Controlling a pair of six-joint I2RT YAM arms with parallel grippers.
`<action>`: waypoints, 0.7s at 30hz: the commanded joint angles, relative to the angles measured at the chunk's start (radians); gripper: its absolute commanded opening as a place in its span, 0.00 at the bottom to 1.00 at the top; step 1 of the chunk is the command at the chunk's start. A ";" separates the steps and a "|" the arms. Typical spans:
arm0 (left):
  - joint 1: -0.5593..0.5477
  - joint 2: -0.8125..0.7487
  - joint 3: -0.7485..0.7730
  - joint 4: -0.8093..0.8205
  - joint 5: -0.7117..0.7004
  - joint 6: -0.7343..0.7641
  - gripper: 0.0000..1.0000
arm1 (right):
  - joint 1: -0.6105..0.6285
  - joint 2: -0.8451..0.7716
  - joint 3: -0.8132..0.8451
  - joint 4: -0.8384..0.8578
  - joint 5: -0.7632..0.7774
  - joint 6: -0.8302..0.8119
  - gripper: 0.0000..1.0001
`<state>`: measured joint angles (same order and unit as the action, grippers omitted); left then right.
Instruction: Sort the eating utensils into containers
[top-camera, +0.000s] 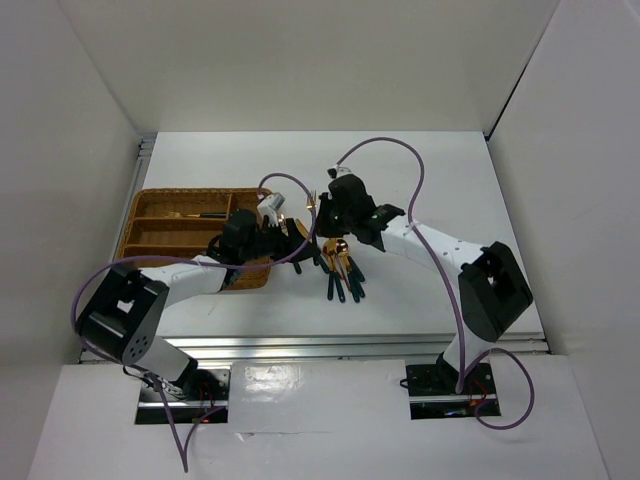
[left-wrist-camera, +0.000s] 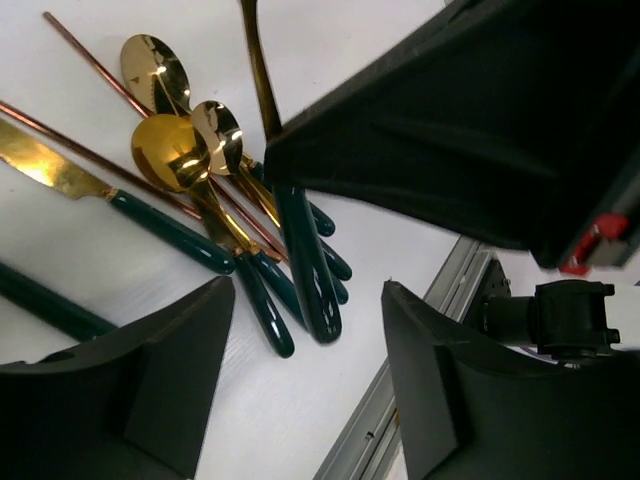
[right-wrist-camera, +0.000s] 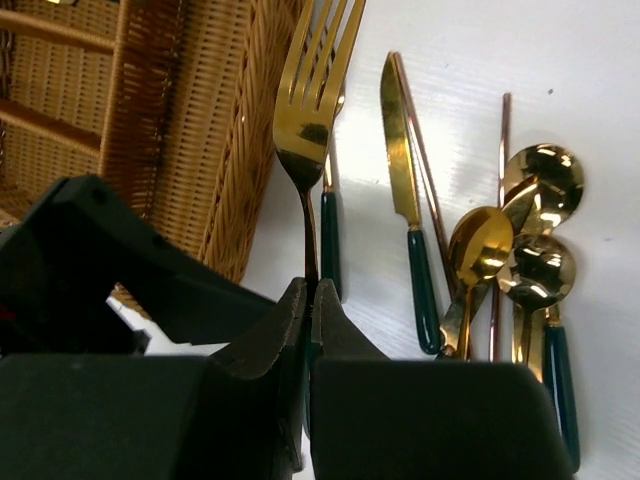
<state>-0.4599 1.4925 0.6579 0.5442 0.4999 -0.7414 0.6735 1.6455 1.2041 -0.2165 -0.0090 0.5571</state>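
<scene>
My right gripper (right-wrist-camera: 310, 300) is shut on a fork (right-wrist-camera: 310, 100) with a gold head and a teal handle. It holds the fork above the table, just right of the woven wicker tray (right-wrist-camera: 200, 130). From above, the right gripper (top-camera: 320, 215) is beside the tray's (top-camera: 150, 240) right end. My left gripper (left-wrist-camera: 305, 370) is open and empty, raised over the table near the utensil pile. The pile holds a knife (right-wrist-camera: 405, 190), three spoons (right-wrist-camera: 480, 250), thin chopsticks (right-wrist-camera: 500, 150) and another fork (right-wrist-camera: 330, 230). The pile also shows in the top view (top-camera: 342, 272). The left gripper (top-camera: 292, 240) sits between tray and pile.
One utensil (top-camera: 205, 214) lies in the tray's far compartment. The right arm's black body (left-wrist-camera: 480, 130) hangs close above the left gripper. A metal rail (left-wrist-camera: 400, 400) runs along the table's near edge. White walls enclose the table on three sides.
</scene>
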 joint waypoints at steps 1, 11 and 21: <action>-0.014 0.041 0.068 0.109 0.040 -0.016 0.72 | -0.005 -0.064 -0.017 0.089 -0.054 0.020 0.00; -0.014 0.127 0.146 0.077 0.040 -0.036 0.26 | -0.005 -0.082 -0.037 0.109 -0.077 0.020 0.00; 0.024 0.062 0.114 0.019 -0.118 -0.064 0.17 | -0.064 -0.191 0.022 -0.020 0.050 -0.020 0.59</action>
<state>-0.4648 1.6119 0.7685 0.5426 0.4438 -0.7933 0.6495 1.5654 1.1725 -0.2104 -0.0174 0.5591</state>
